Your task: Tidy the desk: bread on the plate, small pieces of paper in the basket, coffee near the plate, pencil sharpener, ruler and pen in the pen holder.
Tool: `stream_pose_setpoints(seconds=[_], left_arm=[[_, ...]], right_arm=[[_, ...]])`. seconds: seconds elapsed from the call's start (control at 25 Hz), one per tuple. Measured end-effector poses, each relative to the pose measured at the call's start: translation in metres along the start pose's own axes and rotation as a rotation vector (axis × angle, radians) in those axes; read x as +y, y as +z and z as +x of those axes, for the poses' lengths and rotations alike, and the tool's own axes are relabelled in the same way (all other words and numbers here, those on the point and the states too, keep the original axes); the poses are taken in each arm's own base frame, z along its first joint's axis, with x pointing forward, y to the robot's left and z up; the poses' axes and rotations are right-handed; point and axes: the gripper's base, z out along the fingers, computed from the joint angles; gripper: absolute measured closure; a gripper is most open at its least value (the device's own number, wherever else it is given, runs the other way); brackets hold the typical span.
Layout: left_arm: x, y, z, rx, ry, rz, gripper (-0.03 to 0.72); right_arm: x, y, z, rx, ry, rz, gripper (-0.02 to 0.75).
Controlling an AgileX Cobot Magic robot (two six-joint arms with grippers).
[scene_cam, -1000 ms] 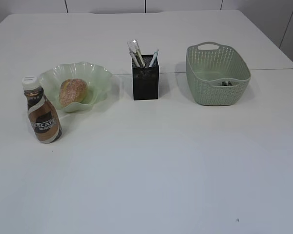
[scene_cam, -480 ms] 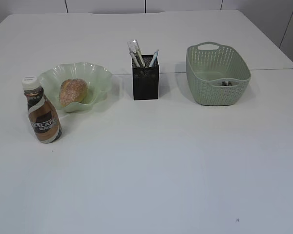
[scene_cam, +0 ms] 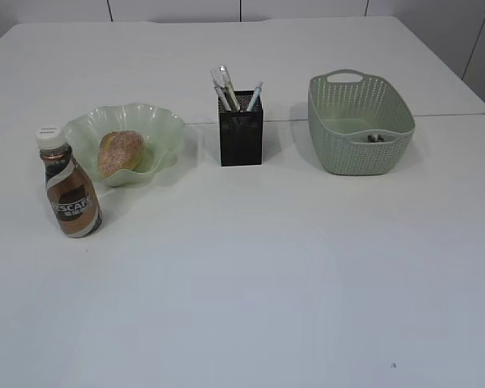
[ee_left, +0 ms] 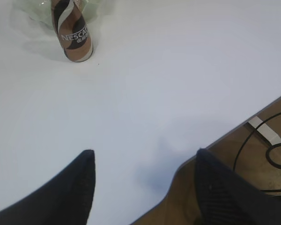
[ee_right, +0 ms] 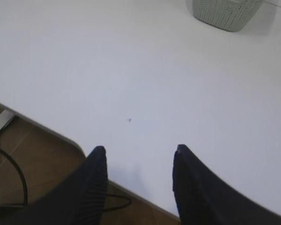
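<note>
A round brown bread (scene_cam: 120, 152) lies in the pale green ruffled plate (scene_cam: 163, 127), the brown coffee bottle (scene_cam: 71, 195) stands upright just beside it, pens (scene_cam: 254, 96) lean in the black mesh pen holder (scene_cam: 241, 139), and small dark bits lie in the green basket (scene_cam: 343, 141).

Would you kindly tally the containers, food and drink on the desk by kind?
Containers: 3, the plate, pen holder and basket
Food: 1, the bread
Drink: 1, the coffee
Total: 5
</note>
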Motion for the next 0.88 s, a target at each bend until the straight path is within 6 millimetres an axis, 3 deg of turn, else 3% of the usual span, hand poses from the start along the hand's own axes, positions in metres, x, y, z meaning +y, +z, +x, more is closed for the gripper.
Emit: stream_pose_setpoints(seconds=[0.88], left_arm=[[0.0005, 0.0090, -0.0021, -0.051, -0.022, -0.034, 0.263]], right_arm=[[-0.0053, 0.0061, -0.0015, -0.038, 0.082, 0.073, 0.364]])
